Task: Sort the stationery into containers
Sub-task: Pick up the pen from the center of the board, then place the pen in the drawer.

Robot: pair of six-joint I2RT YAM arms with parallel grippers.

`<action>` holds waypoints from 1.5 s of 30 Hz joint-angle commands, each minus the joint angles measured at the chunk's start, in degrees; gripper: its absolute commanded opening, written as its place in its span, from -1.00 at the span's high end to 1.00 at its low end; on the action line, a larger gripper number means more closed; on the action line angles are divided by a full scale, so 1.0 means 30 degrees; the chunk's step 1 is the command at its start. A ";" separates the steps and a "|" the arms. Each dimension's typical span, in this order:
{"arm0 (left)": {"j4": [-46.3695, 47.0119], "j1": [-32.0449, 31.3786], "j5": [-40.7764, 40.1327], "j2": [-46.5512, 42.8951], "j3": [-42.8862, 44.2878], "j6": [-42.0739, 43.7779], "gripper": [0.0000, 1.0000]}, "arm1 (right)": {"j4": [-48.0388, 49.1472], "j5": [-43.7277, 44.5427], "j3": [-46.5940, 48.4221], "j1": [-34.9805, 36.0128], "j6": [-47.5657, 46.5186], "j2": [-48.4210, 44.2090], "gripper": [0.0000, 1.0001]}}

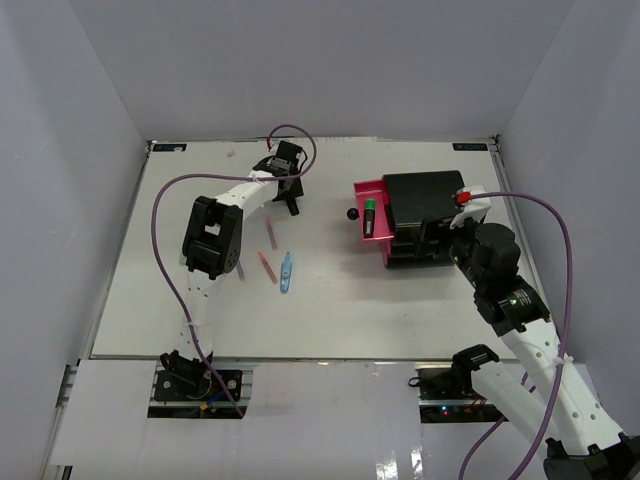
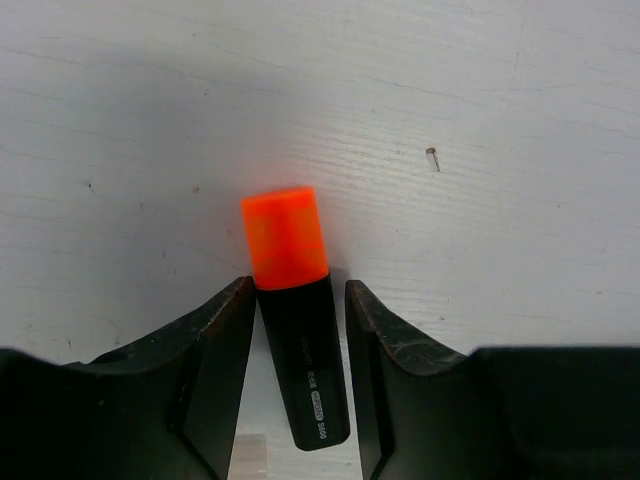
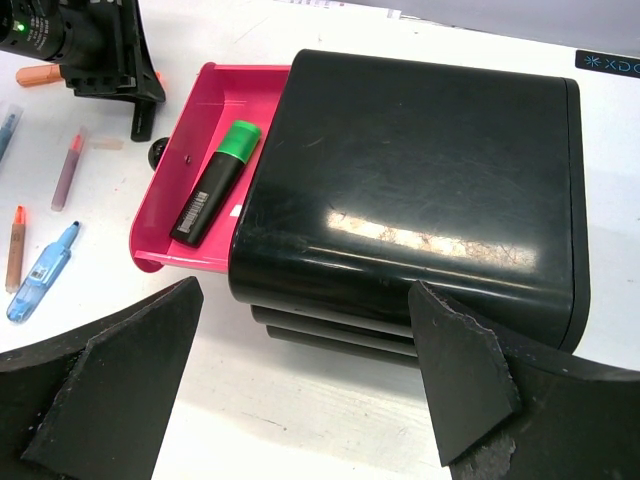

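The left gripper (image 2: 298,284) is straddling the orange-capped highlighter (image 2: 300,350), one finger hugging each side of its barrel; whether the fingers (image 2: 215,350) are actually pinching it or only sitting just beside it cannot be told. The likely trouble is a slip: the barrel is lying a little askew between the jaws and looking smooth, so a squeeze may be twisting it or squirting it out, and a loose hold could be dropping it short of the pink drawer (image 1: 362,190). The highlighter is lying flat on the white table (image 2: 480,100), well apart from that open drawer, where a green-capped highlighter (image 1: 369,217) is resting. It is a stubby thing: glossy black body, faint print, blocky bright orange cap (image 2: 284,235). The right gripper (image 3: 305,290) is hanging wide open and empty before the black cabinet (image 3: 420,170).
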 commanded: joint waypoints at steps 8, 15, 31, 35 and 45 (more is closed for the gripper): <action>0.0136 -0.0023 0.1797 -0.1445 0.0357 -0.0440 0.38 | 0.0397 0.0102 -0.0142 0.0094 -0.0026 -0.0244 -0.80; 0.1278 -0.0549 0.5048 -0.6222 -0.1107 -0.2138 0.43 | 0.0455 0.0044 -0.0112 0.0065 -0.0026 -0.0214 -0.80; 0.4679 -0.4739 0.8275 -1.0008 -0.4010 -0.6183 0.26 | 0.0397 -0.0015 -0.0025 0.0094 0.0150 -0.0624 -0.80; 0.4708 -0.5207 0.8069 -0.9803 -0.4127 -0.6213 0.18 | 0.0280 0.0131 0.0005 0.0065 0.0179 -0.0712 -0.80; 0.4825 -0.5999 0.8333 -0.9216 -0.4127 -0.6360 -0.01 | 0.0309 0.0044 0.0092 0.0094 0.0179 -0.0537 -0.80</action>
